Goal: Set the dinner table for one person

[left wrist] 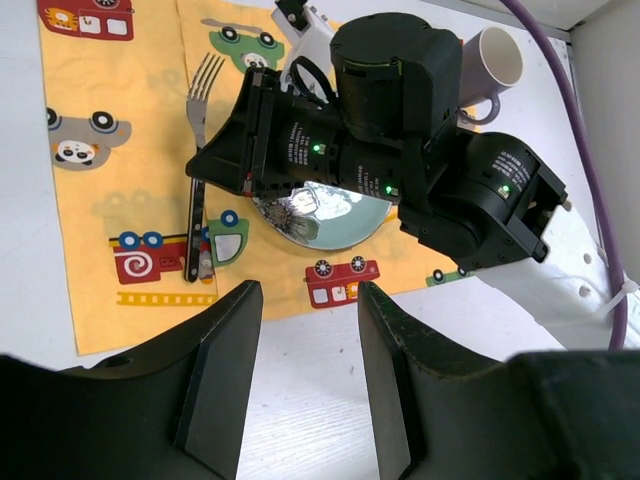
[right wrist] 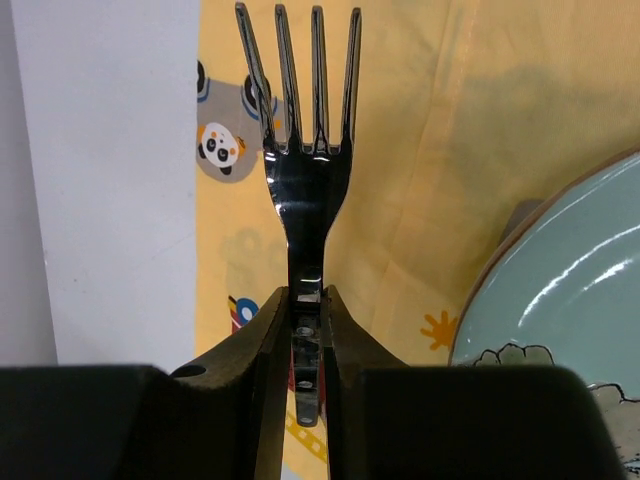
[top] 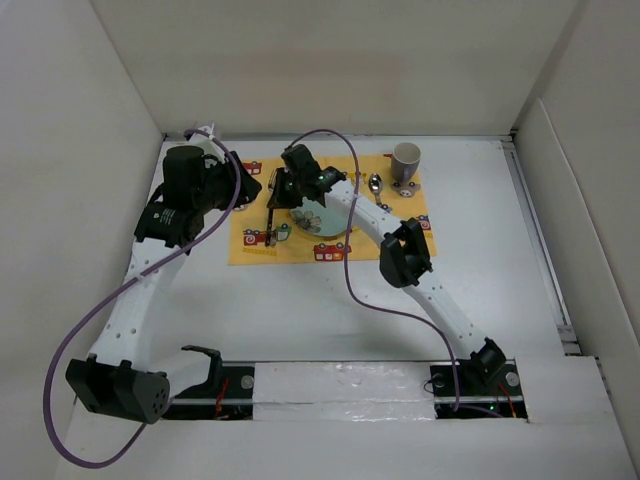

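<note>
My right gripper (right wrist: 305, 310) is shut on the handle of a silver fork (right wrist: 305, 150), just left of a pale blue plate (right wrist: 560, 290) on the yellow car-print placemat (right wrist: 420, 150). From above, the right gripper (top: 273, 205) holds the fork (top: 269, 228) low over the placemat (top: 390, 215), tines pointing away from the arms. I cannot tell whether the fork touches the cloth. My left gripper (left wrist: 310, 300) is open and empty. It is raised at the placemat's left side (top: 248, 187). The white dinner table (top: 300, 310) lies under everything.
A grey mug (top: 405, 160) stands at the placemat's far right corner, with a spoon (top: 376, 184) beside it. The mug (left wrist: 490, 65), plate (left wrist: 320, 215) and fork (left wrist: 197, 140) show in the left wrist view. White walls enclose the table on the left, back and right.
</note>
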You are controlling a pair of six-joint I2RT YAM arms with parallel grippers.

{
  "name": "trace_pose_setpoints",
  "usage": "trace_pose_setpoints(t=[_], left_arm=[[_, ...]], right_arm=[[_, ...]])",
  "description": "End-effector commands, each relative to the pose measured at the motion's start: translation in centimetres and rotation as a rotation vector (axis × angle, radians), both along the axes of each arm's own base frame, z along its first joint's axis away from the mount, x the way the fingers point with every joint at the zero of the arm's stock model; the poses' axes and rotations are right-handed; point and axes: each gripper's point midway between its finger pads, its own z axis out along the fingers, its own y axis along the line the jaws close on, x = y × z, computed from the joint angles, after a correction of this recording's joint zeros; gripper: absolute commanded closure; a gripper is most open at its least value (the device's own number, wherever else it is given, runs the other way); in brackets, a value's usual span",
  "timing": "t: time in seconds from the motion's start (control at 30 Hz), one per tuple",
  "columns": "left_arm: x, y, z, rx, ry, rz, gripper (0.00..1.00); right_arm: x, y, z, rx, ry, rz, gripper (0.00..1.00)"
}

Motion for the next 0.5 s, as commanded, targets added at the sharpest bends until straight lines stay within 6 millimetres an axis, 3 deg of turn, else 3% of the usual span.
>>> trace_pose_setpoints(t=[0.0, 0.13, 0.23, 0.33, 0.37, 0.43, 0.47], left_arm=[[0.4, 0.4, 0.9, 0.022, -0.047, 0.011, 0.6], [0.3, 1.0, -0.5, 0.043, -0.021, 0.041, 0.6], [0.0, 1.2, -1.6, 0.047, 0.001, 0.052, 0.6], [0.0, 1.6, -2.4, 0.057, 0.017, 0.077, 0.61], [0.0, 1.7, -2.7, 0.06, 0.021, 0.083, 0.61], [0.0, 1.8, -3.0, 0.065, 0.025, 0.089, 0.63], [0.1, 1.9, -3.7, 0.07, 0.038, 0.095, 0.64]], right_arm=[[2.4, 0.8, 3.0, 0.085, -0.1, -0.024, 0.88], [2.8, 0.3, 2.9, 0.088, -0.102, -0.029, 0.66], [3.0, 0.6, 4.6, 0.115, -0.132, -0.026, 0.55], [3.5, -0.1, 8.0, 0.138, -0.191, -0.026, 0.46], [3.2, -0.3, 10.1, 0.15, -0.215, -0.019, 0.46], [3.1, -1.4, 12.3, 0.147, -0.25, -0.009, 0.49], [2.2, -2.1, 14.8, 0.153, -0.271, 0.0, 0.57]])
